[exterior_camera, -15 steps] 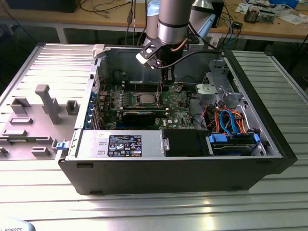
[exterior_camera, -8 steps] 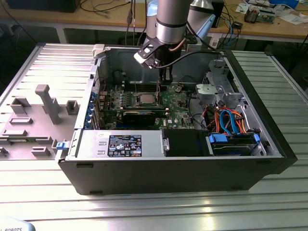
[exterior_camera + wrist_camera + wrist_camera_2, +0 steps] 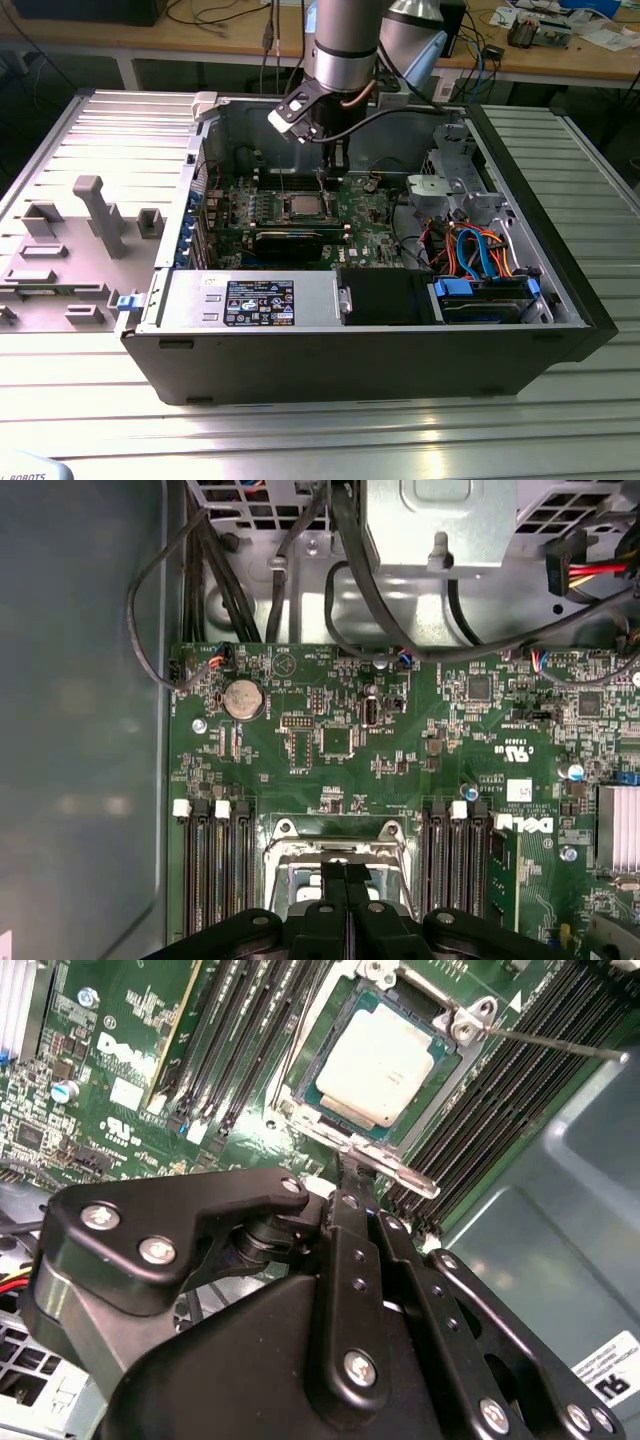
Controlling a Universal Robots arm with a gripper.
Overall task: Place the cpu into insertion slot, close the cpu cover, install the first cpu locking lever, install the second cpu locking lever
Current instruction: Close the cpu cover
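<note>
cpu (image 3: 375,1063) is seated flat in the insertion slot (image 3: 277,832), silver top up. It sits mid green board (image 3: 330,695), between the two banks of black memory slots (image 3: 250,1050). cpu cover (image 3: 335,1138) is still open: the chip's green edges show uncovered, and the cover stands up on the gripper's side. One thin locking lever (image 3: 550,1042) runs out from a slot corner across the memory slots, not lying along the frame. Can't tell where the other lever sits.

gripper (image 3: 348,1165) hangs just above the cover side of the slot. Fingers are pressed together with nothing visible between them. Can't tell if the tips touch the cover.

Coin cell (image 3: 241,698) sits nearer the board's edge, by the case wall. The board lies in the open computer case (image 3: 350,350), which has blue and orange cables (image 3: 480,255) at its corner on the exterior view's right. The grey side panel (image 3: 90,230) lies flat on the exterior view's left. All of it rests on a ribbed metal table (image 3: 300,440).
</note>
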